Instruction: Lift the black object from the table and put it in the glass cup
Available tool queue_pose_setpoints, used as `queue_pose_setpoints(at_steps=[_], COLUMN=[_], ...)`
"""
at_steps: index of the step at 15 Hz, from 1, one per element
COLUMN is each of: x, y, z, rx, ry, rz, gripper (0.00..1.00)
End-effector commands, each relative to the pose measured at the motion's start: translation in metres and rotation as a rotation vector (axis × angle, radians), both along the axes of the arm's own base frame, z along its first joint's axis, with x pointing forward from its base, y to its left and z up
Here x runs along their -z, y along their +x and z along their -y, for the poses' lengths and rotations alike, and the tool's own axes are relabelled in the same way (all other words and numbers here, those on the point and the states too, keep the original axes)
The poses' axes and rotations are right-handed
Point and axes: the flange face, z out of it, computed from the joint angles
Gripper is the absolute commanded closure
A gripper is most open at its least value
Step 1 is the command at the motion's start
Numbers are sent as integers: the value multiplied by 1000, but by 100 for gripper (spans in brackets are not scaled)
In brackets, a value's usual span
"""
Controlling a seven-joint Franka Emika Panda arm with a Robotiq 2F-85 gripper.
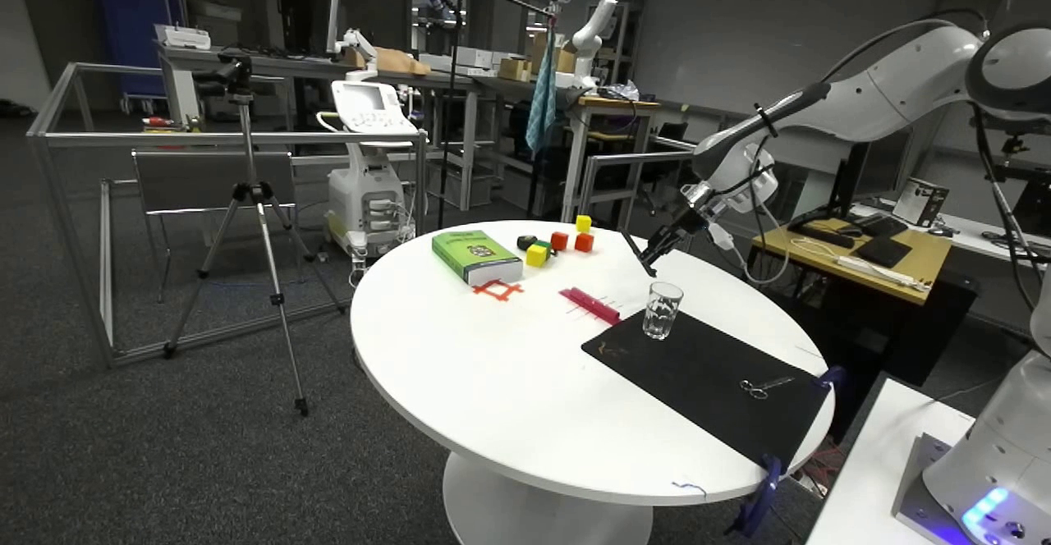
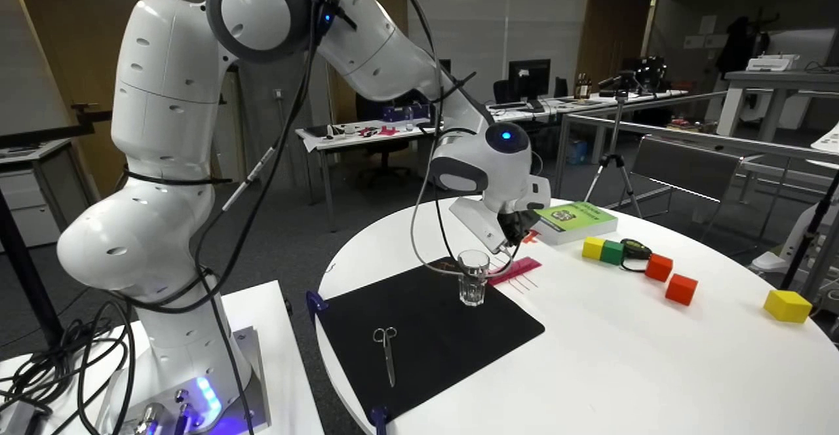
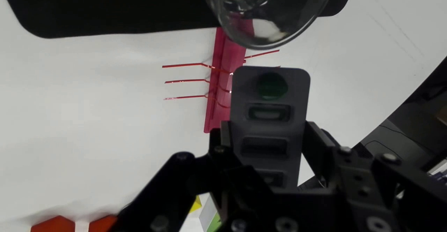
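Observation:
The black object, a slim dark bar with slots and a green spot at its end, is held between the fingers of my gripper. In an exterior view the gripper holds the black object tilted above the table, its lower end close to the rim of the glass cup. The glass cup stands upright on the black mat; it also shows in an exterior view and at the top of the wrist view. In that exterior view the gripper mostly hides the black object.
The black mat carries scissors. A pink strip with thin wires lies beside the cup. A green book, red blocks, yellow blocks, a green block and a tape measure lie farther off.

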Motion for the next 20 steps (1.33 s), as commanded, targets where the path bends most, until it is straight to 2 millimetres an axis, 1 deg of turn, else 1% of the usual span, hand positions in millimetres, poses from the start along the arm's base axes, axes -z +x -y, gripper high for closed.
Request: queue_pose_setpoints(at_steps=[1, 5, 10, 15, 20], x=[-14, -15, -7, 7, 10], y=[-36, -53, -67, -76, -81], z=[-7, -12, -1, 4, 1], rx=[18, 24, 37, 33, 36], ry=[-4, 5, -63, -133, -144], rz=[51, 65, 138, 168, 185], gripper=[70, 70, 70, 70, 70])
